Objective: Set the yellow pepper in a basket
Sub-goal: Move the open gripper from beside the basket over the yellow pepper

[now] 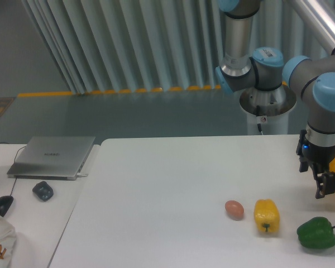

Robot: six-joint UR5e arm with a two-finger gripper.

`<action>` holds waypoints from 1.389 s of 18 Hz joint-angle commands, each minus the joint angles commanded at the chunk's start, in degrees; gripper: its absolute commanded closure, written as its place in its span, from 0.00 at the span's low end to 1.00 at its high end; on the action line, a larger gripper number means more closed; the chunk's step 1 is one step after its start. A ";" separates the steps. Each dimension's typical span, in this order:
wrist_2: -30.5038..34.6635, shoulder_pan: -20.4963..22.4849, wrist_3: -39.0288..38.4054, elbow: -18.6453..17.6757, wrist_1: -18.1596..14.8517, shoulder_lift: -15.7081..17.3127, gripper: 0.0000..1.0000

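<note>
While the glossy yellow bell pepper [266, 216] is sitting untouched on the white table [173, 184], the gripper [325, 191] is hanging downward, its finger spacing indiscernible.

Silver tubes and light-blue joint caps are making up the arm [257, 70]; above the black claw [325, 187], a blue light is glowing.

White tabletop [173, 178], egg [234, 209], yellow pepper [266, 216] and green pepper [317, 233] lying in a row near its front right
</note>
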 joint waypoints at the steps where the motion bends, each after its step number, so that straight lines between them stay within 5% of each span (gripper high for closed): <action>1: 0.00 -0.09 0.00 -0.18 0.09 0.00 0.00; 15: -0.17 -0.88 -2.98 -3.25 2.46 0.26 0.00; 18: -1.23 -1.14 -11.40 -4.13 3.51 0.35 0.00; 21: -1.41 -2.63 -14.41 -6.33 8.69 0.35 0.00; 25: -1.84 -4.39 -27.47 -5.45 10.01 -0.44 0.00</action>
